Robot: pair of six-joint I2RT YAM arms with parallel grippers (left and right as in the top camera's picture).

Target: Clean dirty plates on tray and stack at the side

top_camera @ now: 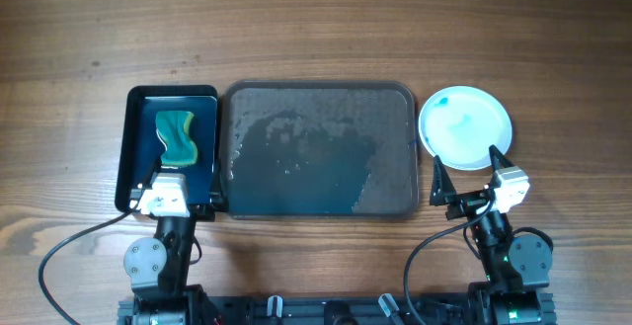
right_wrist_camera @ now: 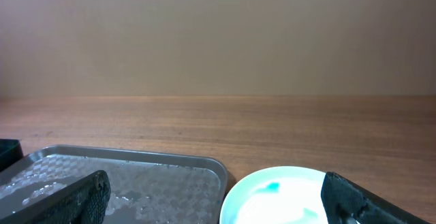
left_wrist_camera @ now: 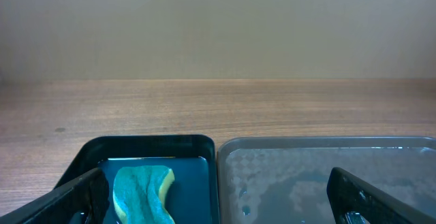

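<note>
The left fingers (left_wrist_camera: 371, 197) and right fingers (right_wrist_camera: 371, 200) hang spread and empty at the lower edge, the wet tray (top_camera: 395, 96) at centre bare, a single plate on the counter (top_camera: 316, 29) at right, teal smears marking it.

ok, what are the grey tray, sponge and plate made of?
The grey tray: likely moulded plastic, matte, diamond-textured floor, wet film on it. The sponge: teal foam with a yellow layer, soft wavy outline. The plate: smooth white, ceramic or melamine, can't tell; blue smear on it.
</note>
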